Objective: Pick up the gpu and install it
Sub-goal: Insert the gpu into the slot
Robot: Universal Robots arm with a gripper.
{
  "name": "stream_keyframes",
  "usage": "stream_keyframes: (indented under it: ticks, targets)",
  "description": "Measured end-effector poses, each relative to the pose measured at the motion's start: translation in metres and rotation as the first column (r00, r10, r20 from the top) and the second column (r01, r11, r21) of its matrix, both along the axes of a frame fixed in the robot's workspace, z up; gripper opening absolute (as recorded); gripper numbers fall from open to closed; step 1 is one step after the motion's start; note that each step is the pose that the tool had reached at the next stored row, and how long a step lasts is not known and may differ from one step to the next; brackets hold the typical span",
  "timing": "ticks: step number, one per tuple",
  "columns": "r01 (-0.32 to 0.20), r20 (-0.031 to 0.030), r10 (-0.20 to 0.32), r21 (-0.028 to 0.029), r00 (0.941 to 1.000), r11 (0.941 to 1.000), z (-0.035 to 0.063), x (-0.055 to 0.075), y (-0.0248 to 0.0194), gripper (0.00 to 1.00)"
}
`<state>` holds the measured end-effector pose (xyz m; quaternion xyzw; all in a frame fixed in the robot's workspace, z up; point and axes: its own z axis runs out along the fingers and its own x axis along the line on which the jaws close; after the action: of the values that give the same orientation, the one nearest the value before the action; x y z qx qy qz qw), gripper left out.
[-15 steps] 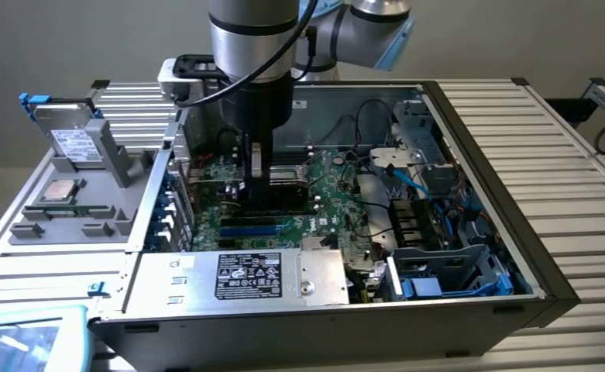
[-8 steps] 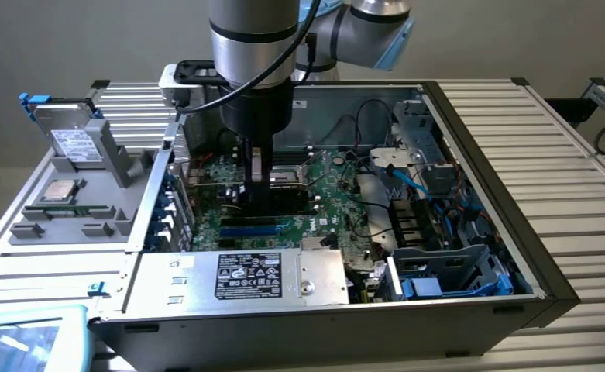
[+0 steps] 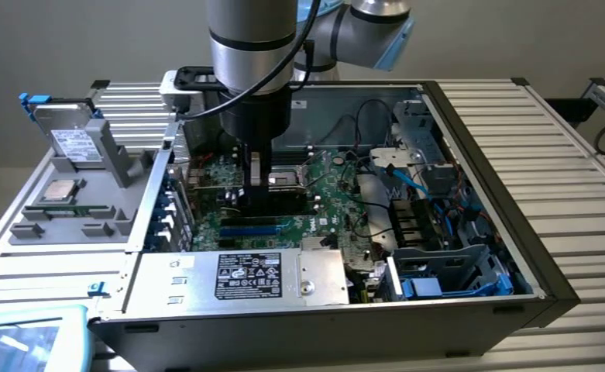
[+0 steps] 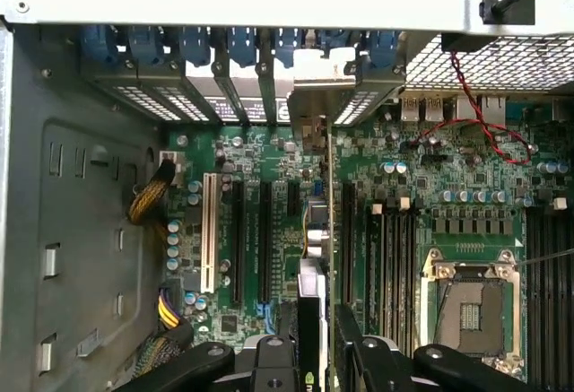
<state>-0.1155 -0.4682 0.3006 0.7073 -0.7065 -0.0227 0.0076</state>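
Note:
My gripper point(image 3: 256, 190) reaches down into the open computer case point(image 3: 468, 116), low over the green motherboard point(image 3: 328, 205). In the wrist view the gpu point(image 4: 314, 275) stands on edge between my black fingers point(image 4: 289, 347), and my gripper point(image 4: 319, 356) is shut on it. Its metal bracket point(image 4: 309, 114) lines up with the row of rear slot covers point(image 4: 224, 96). The card's lower edge runs along the motherboard point(image 4: 269, 154) between the black expansion slots point(image 4: 265, 239). I cannot tell whether it is seated in a slot. In the exterior view my gripper hides most of the card.
Memory slots point(image 4: 390, 262) and the CPU socket point(image 4: 471, 307) lie beside the card. A red and black wire point(image 4: 475, 127) loops nearby. The power supply point(image 3: 245, 275) and a blue drive cage point(image 3: 457, 271) line the case's near side. A grey parts tray point(image 3: 70, 198) sits at the exterior view's left.

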Motion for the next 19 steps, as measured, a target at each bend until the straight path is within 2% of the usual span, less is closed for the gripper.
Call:
stream_keyframes:
  ticks: [4, 8, 11, 12, 16, 19]
  targets:
    - [0.000, 0.0000, 0.000, -0.0042, 1.0000, 1.0000, -0.0057, -0.0009, 0.0042, 0.28]
    - [0.000, -0.0020, 0.000, -0.0063, 1.0000, 1.0000, -0.0064, -0.0009, 0.0047, 0.28]
    - [0.000, -0.0052, 0.000, -0.0176, 1.0000, 0.9998, -0.0069, -0.0008, 0.0053, 0.28]
    - [0.000, -0.0056, 0.000, -0.0191, 1.0000, 0.9998, -0.0069, -0.0008, 0.0053, 0.28]
    - [0.000, -0.0056, 0.000, -0.0193, 1.0000, 0.9998, -0.0072, -0.0010, 0.0054, 0.28]
    - [0.000, -0.0056, 0.000, -0.0192, 1.0000, 0.9998, -0.0110, -0.0024, 0.0056, 0.28]
